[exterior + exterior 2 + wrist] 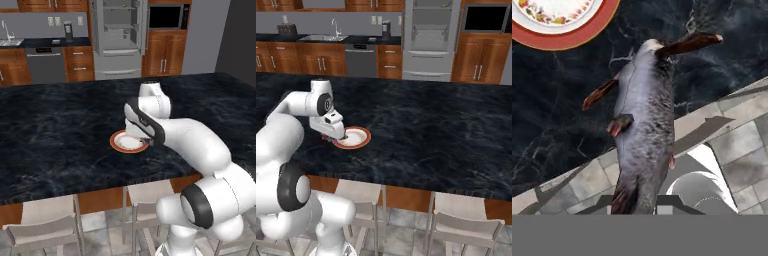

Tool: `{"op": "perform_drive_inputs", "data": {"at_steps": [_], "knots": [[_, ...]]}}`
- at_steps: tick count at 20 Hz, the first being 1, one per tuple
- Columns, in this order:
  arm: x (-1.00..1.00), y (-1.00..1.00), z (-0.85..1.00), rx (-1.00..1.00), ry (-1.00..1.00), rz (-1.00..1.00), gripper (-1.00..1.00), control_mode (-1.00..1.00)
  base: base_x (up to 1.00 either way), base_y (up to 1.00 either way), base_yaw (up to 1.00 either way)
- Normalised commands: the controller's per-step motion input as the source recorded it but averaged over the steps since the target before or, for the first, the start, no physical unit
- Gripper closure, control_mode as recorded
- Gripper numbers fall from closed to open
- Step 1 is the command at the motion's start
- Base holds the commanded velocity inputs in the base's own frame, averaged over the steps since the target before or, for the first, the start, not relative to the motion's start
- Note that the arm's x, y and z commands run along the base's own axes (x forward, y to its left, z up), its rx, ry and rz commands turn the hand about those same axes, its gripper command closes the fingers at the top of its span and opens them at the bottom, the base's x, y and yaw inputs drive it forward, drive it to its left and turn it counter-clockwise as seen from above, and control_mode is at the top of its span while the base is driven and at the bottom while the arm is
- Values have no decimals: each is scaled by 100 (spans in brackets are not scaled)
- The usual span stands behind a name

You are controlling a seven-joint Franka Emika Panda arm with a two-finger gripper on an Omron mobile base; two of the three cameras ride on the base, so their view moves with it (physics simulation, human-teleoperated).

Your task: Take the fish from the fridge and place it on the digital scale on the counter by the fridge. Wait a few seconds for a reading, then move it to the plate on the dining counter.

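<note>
My gripper [637, 202] is shut on the fish [644, 125], a grey fish with reddish-brown fins that hangs lengthwise from the jaws. It is held above the near part of the dining counter [60, 125], just short of the plate [572, 37]. The plate [122, 145] has an orange-red rim and a white centre, and my gripper [338, 136] hovers at its near left edge [358, 142]. The fridge [120, 35] stands far behind with its doors open. I cannot make out the digital scale at this distance.
Pale stools [45, 225] [461, 220] stand along the island's near side over a tiled floor. The back counter [50, 42] carries a coffee machine [68, 31] and a sink [331, 36]. A black microwave [169, 16] sits to the right of the fridge.
</note>
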Motion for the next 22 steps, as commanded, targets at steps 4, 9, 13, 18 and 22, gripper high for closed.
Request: {"op": "perform_drive_inputs", "data": {"at_steps": [4, 9, 13, 18, 22], "knots": [[89, -1, -41, 0, -2, 7, 100, -100, 0, 0, 0], [90, 0, -47, 0, -2, 6, 100, -100, 0, 0, 0], [87, 0, -54, 0, 0, 5, 100, -100, 0, 0, 0], [48, 0, -58, 0, -9, 3, 100, -100, 0, 0, 0], [26, 0, -49, -1, -17, 1, 100, -100, 0, 0, 0]]}}
